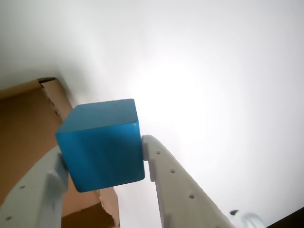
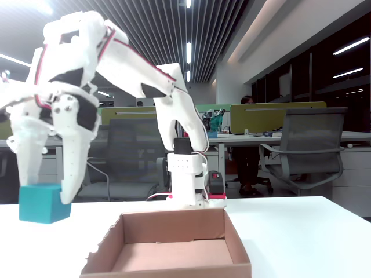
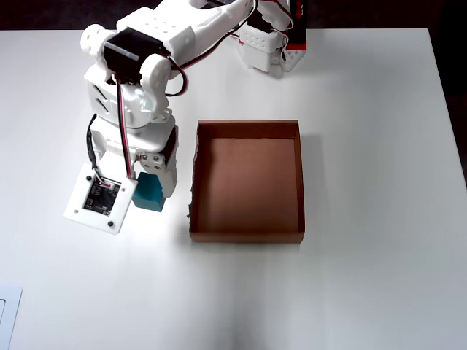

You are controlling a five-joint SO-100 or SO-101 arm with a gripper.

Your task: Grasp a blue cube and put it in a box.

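Hand (image 1: 102,164) fingers around blue cube (image 1: 102,145)

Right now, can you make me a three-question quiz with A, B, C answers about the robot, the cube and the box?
1. Where is the blue cube?
A. inside the box
B. between the jaws, left of the box in the overhead view
C. on the floor

2. What colour is the box?
A. brown
B. red
C. green

3. What is in the box?
A. two cubes
B. a ball
C. nothing

Answers: 1 B, the gripper clamps the cube beside the box. 2 A, it is plain cardboard. 3 C, its floor is bare in the overhead view.
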